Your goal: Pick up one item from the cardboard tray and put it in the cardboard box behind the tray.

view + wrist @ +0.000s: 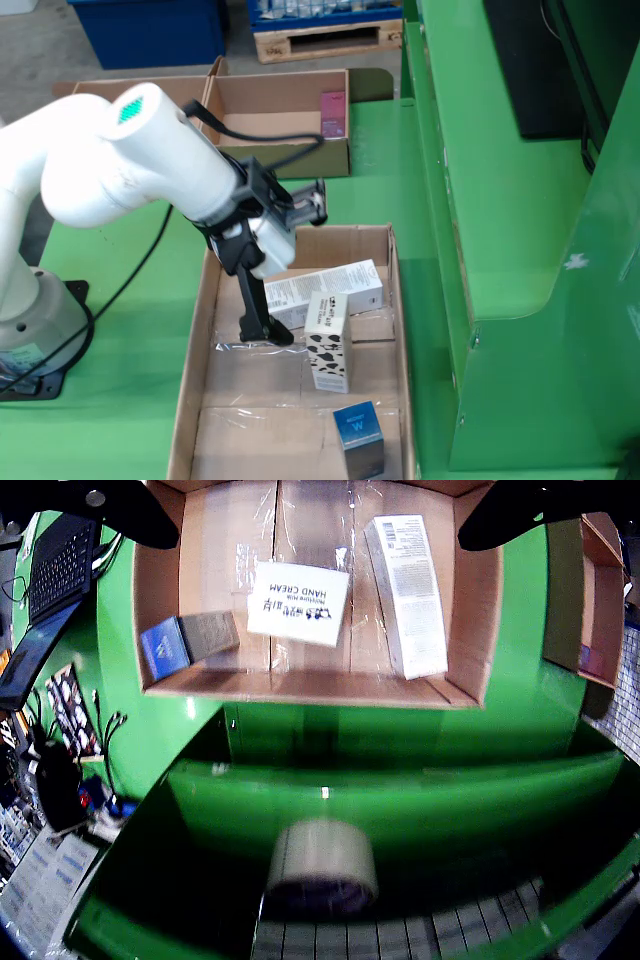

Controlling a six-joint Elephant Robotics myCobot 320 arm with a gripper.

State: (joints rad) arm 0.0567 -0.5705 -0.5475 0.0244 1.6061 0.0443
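**A:** Which item would you go for in the cardboard tray [200,330]?

**B:** The hand cream box [298,603]. In the wrist view it stands upright near the middle of the tray floor, printed face up, between the long white carton [407,595] on its right and the blue and dark box [188,640] on its left. In the fixed view it is the cow-patterned box just below the long carton.

**A:** How will it handle?

**B:** I'd judge it light and fairly stiff, thin printed card that could dent under a hard squeeze. The face looks smooth, so it may slip. The tray floor carries glossy clear tape or film, which could let the box slide when nudged. I'd close across its two long sides, near the middle.

**A:** And the gripper [256,325]?

**B:** It is spread wide and holds nothing. In the wrist view the two dark fingers [110,505] sit at the top corners with the whole tray visible between them. In the fixed view one finger reaches down near the tray floor, just left of the long carton; whether it touches the floor I cannot tell.

**A:** The destination?

**B:** The cardboard box [280,125] stands beyond the tray in the fixed view, with a pink item [333,112] already inside.
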